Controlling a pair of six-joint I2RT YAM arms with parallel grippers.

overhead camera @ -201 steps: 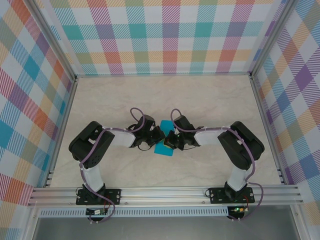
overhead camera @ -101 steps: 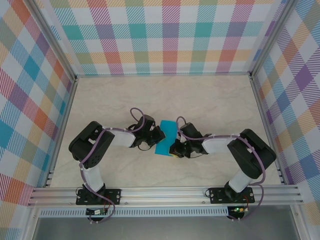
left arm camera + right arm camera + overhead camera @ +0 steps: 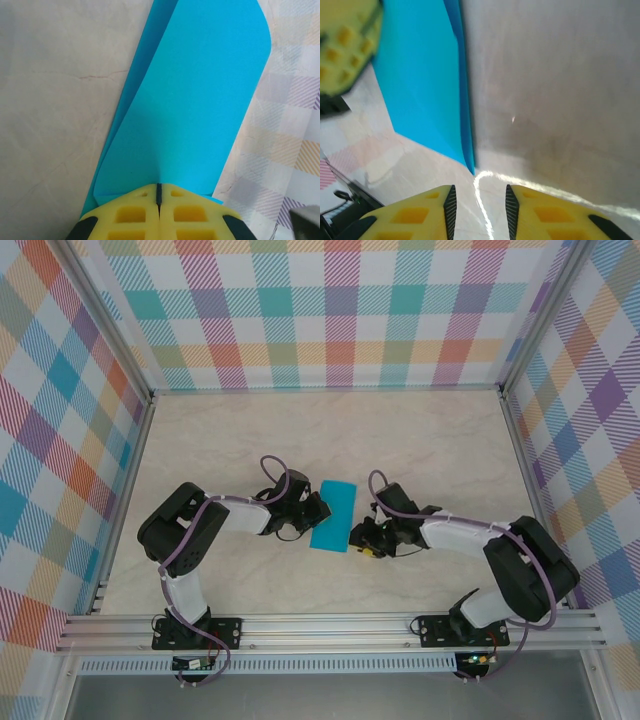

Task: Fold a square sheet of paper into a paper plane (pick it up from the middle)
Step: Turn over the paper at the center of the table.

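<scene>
Pinching the doubled teal sheet (image 3: 190,100) is left end effector (image 3: 159,194); right end effector (image 3: 480,194) released.

We look down on the table (image 3: 430,440) from the top camera, set above and behind the arm bases (image 3: 197,630) and facing forward, far enough off to take in the checked walls (image 3: 330,310) too. From the left wrist camera we look out along the left gripper (image 3: 158,192), very near the paper (image 3: 195,100). The right wrist camera sits low over the table, facing past the right gripper (image 3: 479,197) toward the left one. All three views share the paper and the table beside it.
</scene>
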